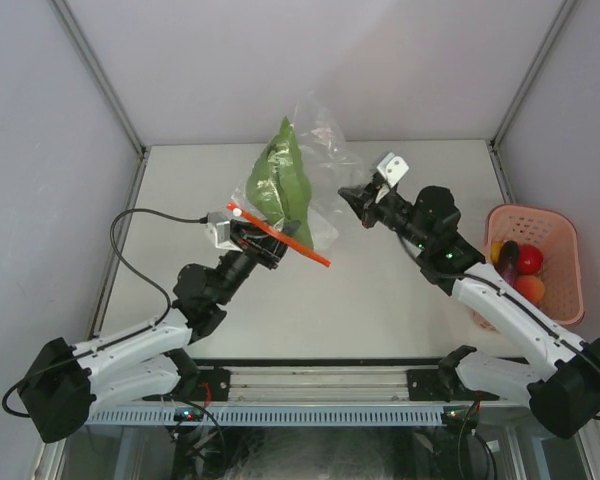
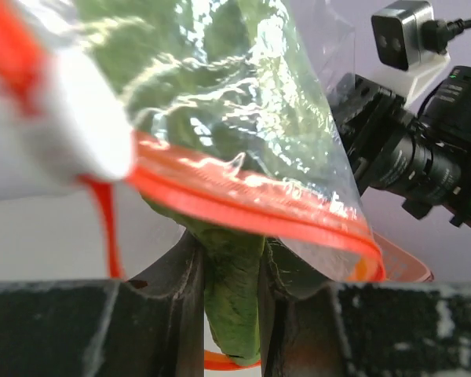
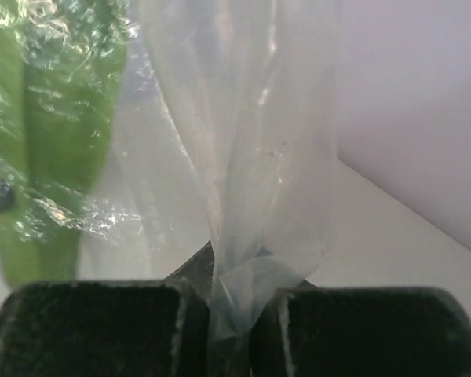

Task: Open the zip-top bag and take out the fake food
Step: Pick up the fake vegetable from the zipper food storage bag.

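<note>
The zip-top bag [image 1: 310, 195] is held above the table [image 1: 400, 290] between both arms, mouth toward the left arm, seemingly so its contents can be drawn out. The left tool [image 1: 263, 243], angled up beneath the zip strip [image 1: 298, 245], is clenched on the green fake food [image 1: 278, 175] — the right tool [image 1: 354, 198], stretched inward, is pinched on clear film.

Pink basket [image 1: 572, 270], perhaps perforated, right side of white table [image 1: 380, 300]

Clear zip-top bag [image 1: 325, 150] with green fake food [image 1: 280, 175] between left pincer [image 1: 256, 236] and right pincer [image 1: 364, 206]
</note>
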Tool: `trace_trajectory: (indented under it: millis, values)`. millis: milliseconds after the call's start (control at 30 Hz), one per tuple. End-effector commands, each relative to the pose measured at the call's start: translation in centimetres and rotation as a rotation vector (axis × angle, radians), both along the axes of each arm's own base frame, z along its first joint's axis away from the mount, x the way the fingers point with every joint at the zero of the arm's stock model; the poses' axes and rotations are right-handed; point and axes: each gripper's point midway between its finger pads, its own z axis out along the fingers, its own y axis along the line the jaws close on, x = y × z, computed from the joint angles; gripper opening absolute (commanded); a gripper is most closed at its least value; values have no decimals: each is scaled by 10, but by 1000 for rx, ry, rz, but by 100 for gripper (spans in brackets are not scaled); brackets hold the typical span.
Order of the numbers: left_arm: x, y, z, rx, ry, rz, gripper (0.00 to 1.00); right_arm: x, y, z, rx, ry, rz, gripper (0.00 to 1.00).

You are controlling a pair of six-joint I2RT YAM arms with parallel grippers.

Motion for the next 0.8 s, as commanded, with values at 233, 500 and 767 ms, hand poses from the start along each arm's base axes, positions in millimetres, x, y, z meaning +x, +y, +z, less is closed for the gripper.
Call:
trace_trajectory:
  millis: [233, 500, 767]
  values:
    - [-15, 1, 7, -42, 43, -93, 0, 42, -49, -18, -288, -185, -341, 0]
    - [-30, -33, -55, 30, 381, -347, 0, 49, -70, -35, -144, 18, -302, 0]
    - [-66, -67, -122, 156, 730, -660, 0, 71, -90, -73, -50, 243, -329, 0]
